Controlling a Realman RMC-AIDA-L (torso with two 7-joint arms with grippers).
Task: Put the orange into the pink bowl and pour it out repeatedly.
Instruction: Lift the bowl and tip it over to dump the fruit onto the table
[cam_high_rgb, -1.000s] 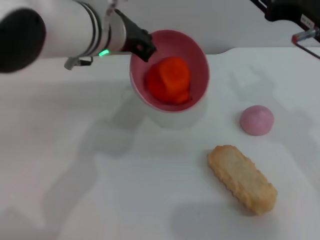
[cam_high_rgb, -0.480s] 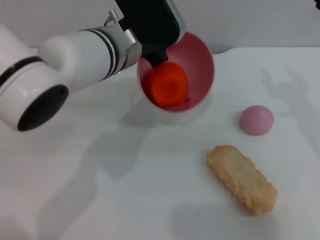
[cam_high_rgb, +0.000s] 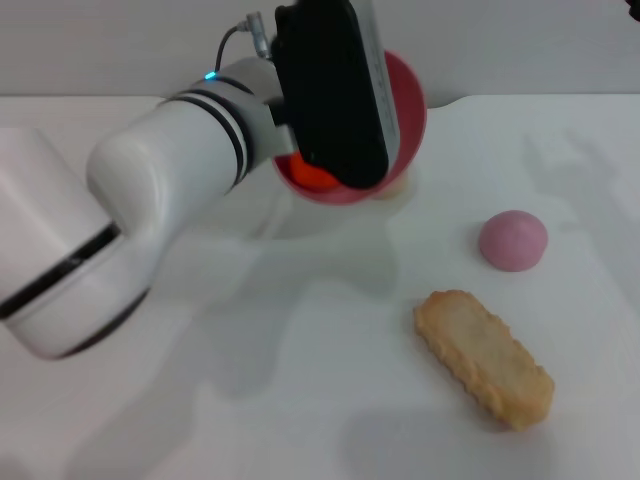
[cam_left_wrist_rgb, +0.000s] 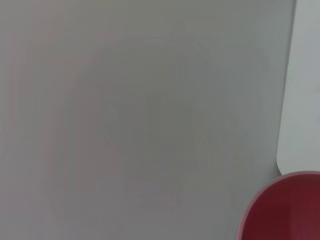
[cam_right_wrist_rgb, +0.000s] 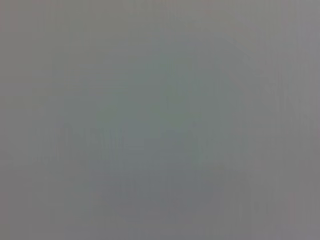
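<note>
The pink bowl (cam_high_rgb: 408, 100) is held tipped above the surface (cam_high_rgb: 300, 380) by the left gripper (cam_high_rgb: 335, 95), the orange (cam_high_rgb: 310, 177) partly seen inside; how the jaws stand cannot be told

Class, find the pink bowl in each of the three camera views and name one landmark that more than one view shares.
Head view: the pink bowl sits top centre, tilted, mostly hidden behind the left gripper, with the orange peeking out beneath.
Left wrist view: only a curved piece of its rim shows in the lower right corner.
Right wrist view: not in it; nothing but plain grey.
Shared landmark: the white table, whose rounded corner shows beside the bowl.
</note>
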